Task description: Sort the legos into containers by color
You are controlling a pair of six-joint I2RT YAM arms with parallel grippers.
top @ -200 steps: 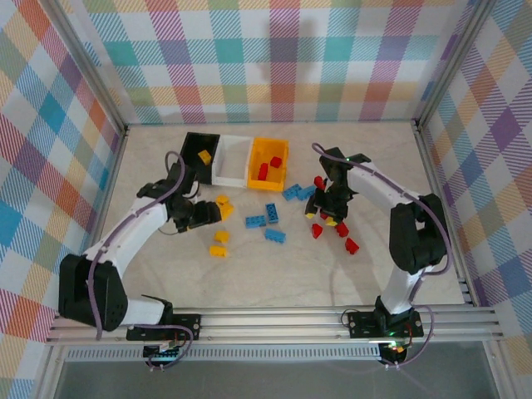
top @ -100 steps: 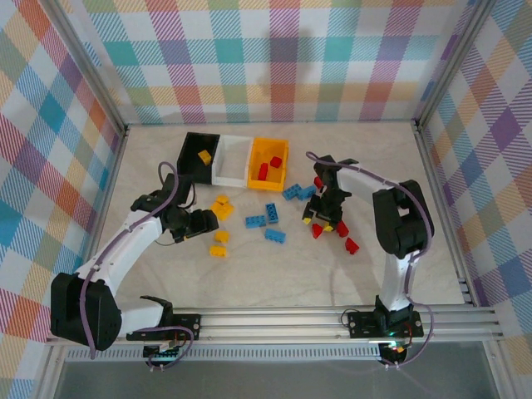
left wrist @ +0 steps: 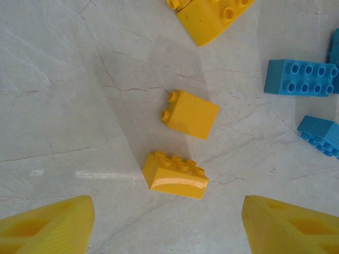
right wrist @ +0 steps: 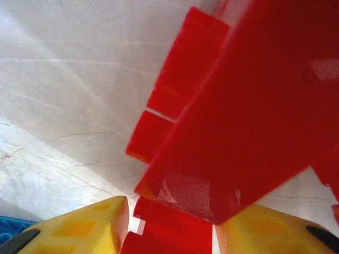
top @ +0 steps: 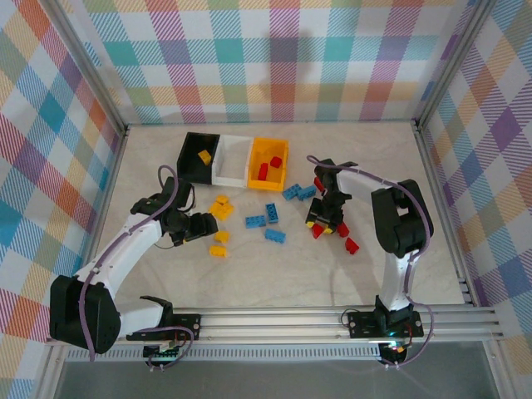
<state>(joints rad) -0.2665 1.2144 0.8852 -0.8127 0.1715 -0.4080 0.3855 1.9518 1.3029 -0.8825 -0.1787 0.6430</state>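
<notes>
**A:** Start nearest the arms. What is the left gripper [left wrist: 168, 222] doing?

**B:** It's released, with the jaws spread wide above the pale marbled table [left wrist: 63, 106]. A small yellow studded plastic brick [left wrist: 176, 174] lies flat just ahead of the gap. A second yellow brick [left wrist: 190, 112] lies on its side just beyond it, not touching. I'd judge the gap is centred on the nearer brick so a finger can drop on either side of it.

**A:** And the right gripper [right wrist: 170, 222]?

**B:** It's low among the small red studded plastic bricks [top: 352, 245]. One red brick [right wrist: 238, 106] sits between its yellow fingers [right wrist: 85, 227]. I cannot tell whether the pads are pressing on it or only bracketing it.

**A:** What's between the arms?

**B:** Blue studded plastic bricks [top: 255, 221], loose on the table, some of them close to the right gripper.

**A:** And farthest back?

**B:** Three bins stand side by side, touching. The black rectangular plastic bin [top: 189, 162] holds a yellow brick, and the yellow-orange rectangular plastic bin [top: 258, 176] holds red ones. I'd guess the white rectangular plastic bin [top: 233, 176] between them is meant for blue. Most of the bricks are unsorted.
</notes>
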